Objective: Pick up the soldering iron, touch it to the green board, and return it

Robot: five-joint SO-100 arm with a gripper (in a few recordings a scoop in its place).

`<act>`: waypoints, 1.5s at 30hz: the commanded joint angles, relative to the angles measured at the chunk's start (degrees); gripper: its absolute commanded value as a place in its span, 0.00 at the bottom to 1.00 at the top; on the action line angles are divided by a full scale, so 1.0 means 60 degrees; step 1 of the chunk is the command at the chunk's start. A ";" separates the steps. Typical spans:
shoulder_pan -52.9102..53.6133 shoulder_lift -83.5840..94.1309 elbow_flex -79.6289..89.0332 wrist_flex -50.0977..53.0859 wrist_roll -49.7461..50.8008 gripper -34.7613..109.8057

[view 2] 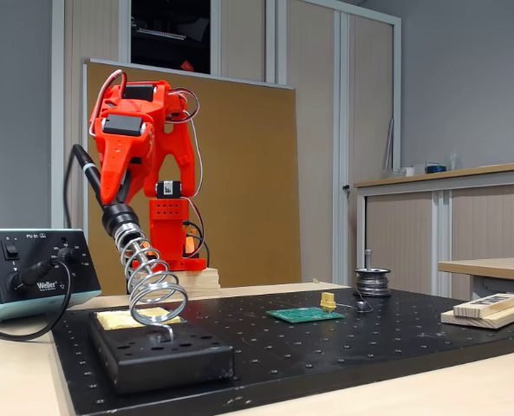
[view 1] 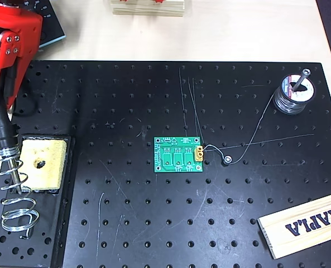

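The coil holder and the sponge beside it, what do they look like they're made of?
Coil holder: bare steel-like wire, judging by its shiny silver spiral turns. Sponge: likely dry cellulose, matte yellow with a pitted surface and a round hole. Both sit on a black base, material unclear.

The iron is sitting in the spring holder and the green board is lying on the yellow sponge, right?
Not quite. The iron is in the spring holder, but the green board lies on the black plate, far from the yellow sponge. The overhead view shows it.
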 commanded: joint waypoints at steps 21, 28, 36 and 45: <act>0.1743 0.4321 0.2622 0.1113 0.0117 0.24; 0.2344 0.6313 0.3486 0.2051 0.0015 0.24; 0.1655 0.7588 0.4204 0.2915 0.0337 0.24; -0.0249 0.7661 0.4717 0.3047 0.1479 0.24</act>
